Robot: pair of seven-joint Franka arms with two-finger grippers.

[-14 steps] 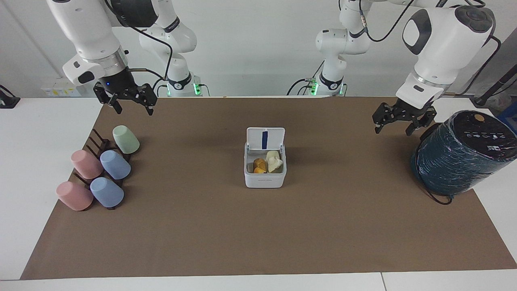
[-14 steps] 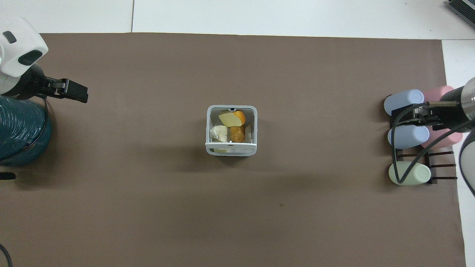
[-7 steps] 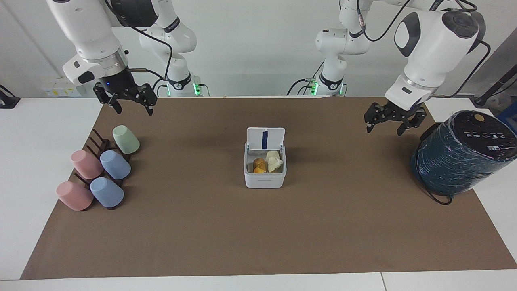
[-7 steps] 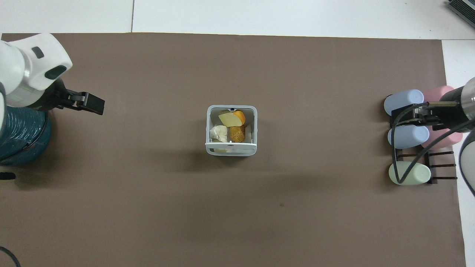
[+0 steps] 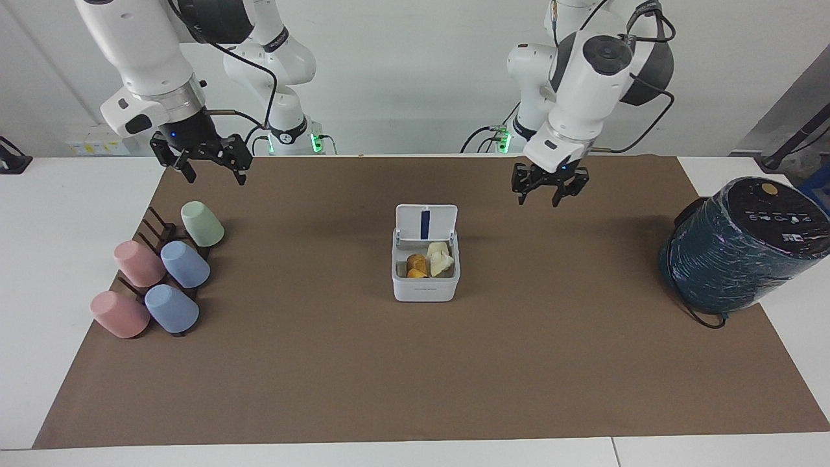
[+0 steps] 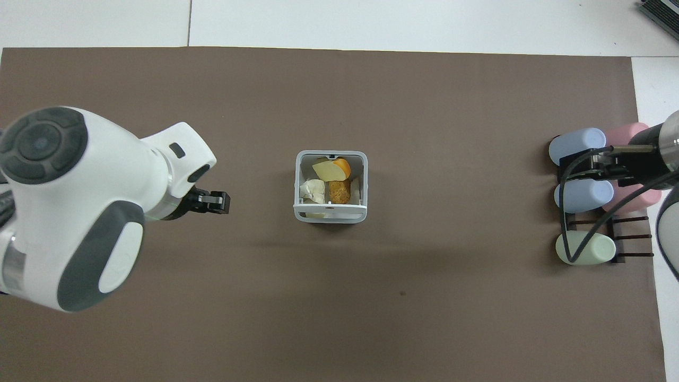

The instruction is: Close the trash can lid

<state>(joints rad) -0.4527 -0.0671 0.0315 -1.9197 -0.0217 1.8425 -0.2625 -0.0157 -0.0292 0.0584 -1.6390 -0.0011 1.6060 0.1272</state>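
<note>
Currently: trash can (image 5: 425, 275) at counter (image 5: 415, 389) centre, on the brown mat (image 5: 454, 363), well away from every edge. Lid (image 5: 426, 223) up, standing at the can's robot-side rim, blue strip facing away from the robots. Scraps (image 5: 429, 261) visible inside. Left claw (image 5: 550, 189) in the air over the mat, between the can and the left arm's end, clear of the lid, fingers parted, holding nothing. Right claw (image 5: 209, 163) waiting above the cup rack at the right arm's end, fingers spread, empty. Cup rack (image 5: 159, 269) with pastel cups along that end edge. Teal wrapped cylinder (image 5: 742, 243) at the left arm's end edge.
</note>
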